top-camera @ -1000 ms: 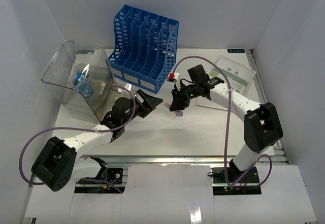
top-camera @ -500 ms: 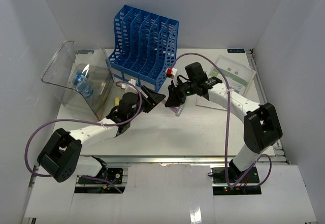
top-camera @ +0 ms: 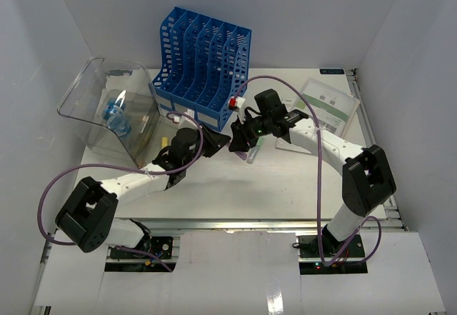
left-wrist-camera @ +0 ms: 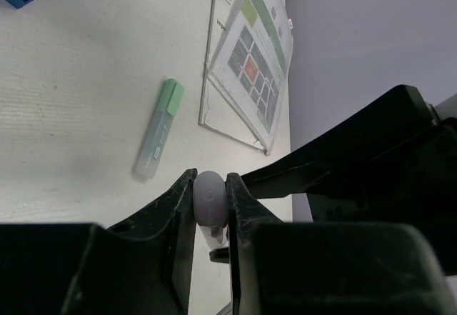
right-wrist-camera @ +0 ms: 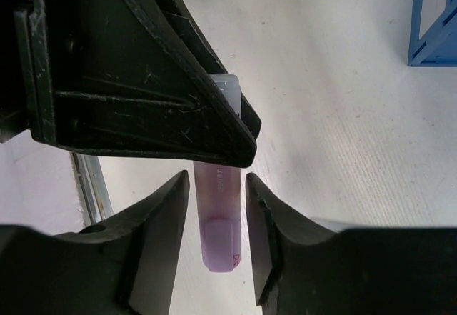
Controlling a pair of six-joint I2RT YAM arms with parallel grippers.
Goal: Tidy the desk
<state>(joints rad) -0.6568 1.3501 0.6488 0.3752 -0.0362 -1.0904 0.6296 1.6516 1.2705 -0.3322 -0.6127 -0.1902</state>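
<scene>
Above the middle of the desk (top-camera: 285, 179) a purple highlighter (right-wrist-camera: 220, 218) hangs between the two grippers. My left gripper (left-wrist-camera: 211, 183) is shut on one end of it, and the rounded purple end (left-wrist-camera: 211, 199) shows pinched between the jaws. My right gripper (right-wrist-camera: 218, 179) stands open around the other end, with a narrow gap on each side of the barrel. In the top view the two grippers (top-camera: 223, 142) (top-camera: 239, 143) meet tip to tip. A green highlighter (left-wrist-camera: 158, 129) lies flat on the desk.
A blue file rack (top-camera: 202, 65) stands at the back. A clear plastic bin (top-camera: 111, 111) holding a blue item sits at the back left. A clear sign holder with a printed sheet (top-camera: 325, 104) leans at the back right, close to the green highlighter.
My left arm has reached right to meet the right gripper and its jaws have shut on the purple highlighter. The right jaws have loosened off it.
</scene>
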